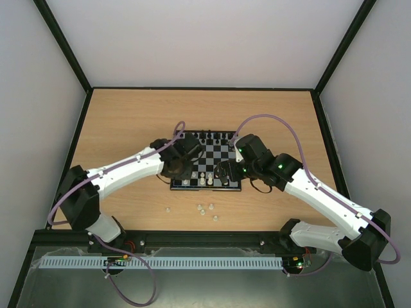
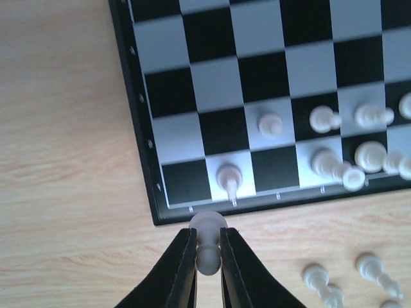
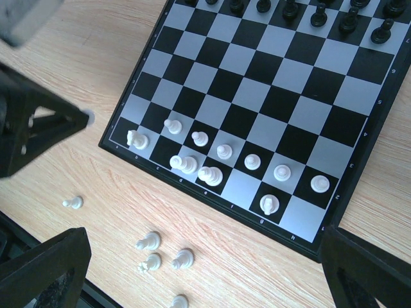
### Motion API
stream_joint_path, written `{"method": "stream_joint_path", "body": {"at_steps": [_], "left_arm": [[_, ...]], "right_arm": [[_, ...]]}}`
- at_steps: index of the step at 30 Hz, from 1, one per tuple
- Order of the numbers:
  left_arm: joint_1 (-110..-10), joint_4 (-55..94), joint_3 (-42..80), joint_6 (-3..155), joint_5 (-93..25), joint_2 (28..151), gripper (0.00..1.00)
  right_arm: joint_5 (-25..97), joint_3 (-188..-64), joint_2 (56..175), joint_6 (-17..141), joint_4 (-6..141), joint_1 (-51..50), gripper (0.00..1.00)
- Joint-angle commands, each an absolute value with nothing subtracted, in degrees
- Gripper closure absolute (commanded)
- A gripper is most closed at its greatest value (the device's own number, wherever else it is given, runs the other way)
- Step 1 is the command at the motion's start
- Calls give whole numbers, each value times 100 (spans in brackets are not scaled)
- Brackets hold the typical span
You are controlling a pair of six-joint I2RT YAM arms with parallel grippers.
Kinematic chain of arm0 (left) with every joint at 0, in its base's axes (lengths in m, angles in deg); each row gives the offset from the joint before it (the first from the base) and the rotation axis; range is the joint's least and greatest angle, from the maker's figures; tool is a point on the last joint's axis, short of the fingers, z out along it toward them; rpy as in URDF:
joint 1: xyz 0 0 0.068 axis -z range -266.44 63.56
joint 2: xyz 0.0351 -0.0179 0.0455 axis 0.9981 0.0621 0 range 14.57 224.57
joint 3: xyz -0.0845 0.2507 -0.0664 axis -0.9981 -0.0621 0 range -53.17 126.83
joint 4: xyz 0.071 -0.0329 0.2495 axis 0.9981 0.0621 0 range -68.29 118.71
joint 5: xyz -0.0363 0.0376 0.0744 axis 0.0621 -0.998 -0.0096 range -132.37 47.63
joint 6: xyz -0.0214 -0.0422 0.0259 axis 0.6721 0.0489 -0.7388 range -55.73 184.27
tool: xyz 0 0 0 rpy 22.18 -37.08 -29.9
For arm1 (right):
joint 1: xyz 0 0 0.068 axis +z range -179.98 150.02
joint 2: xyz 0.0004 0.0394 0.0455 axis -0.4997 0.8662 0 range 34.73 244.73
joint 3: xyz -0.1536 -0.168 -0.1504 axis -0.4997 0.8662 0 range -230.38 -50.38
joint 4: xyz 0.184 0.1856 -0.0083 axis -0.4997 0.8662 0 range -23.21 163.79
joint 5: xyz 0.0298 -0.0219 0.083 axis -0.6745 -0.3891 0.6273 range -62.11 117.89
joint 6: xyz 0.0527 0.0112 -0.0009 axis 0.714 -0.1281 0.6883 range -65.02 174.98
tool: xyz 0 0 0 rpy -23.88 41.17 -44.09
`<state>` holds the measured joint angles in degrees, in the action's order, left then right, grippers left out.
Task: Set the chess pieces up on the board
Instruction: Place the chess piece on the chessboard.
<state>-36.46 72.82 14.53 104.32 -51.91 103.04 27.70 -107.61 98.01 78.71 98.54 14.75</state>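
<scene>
Your left end effector is clamped on a white pawn, just below the chessboard border at the lower centre of the left wrist view. Your right end effector stands wide apart over the chessboard's lower edge, gripping nothing. In the right wrist view, black pieces line the top rows and white pieces occupy the lower rows. Loose white pieces lie on the worktop at lower left.

I'm counting ten white pieces sitting on the one board, five lying loose beside it, one being pinched in the left gripper
</scene>
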Motion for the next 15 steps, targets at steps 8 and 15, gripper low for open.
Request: {"method": "stream_joint_path", "body": {"at_steps": [8,15], "left_arm": [[-4030,7209,2296,9545,-5144,11415,86],[-4030,7040,2393,9488,-5060,11818,86]], "right_arm": [[2723,-10672,9689,7833,9918,1483,2],[2732,-10653,9664,7836,9906,1484,1]]}}
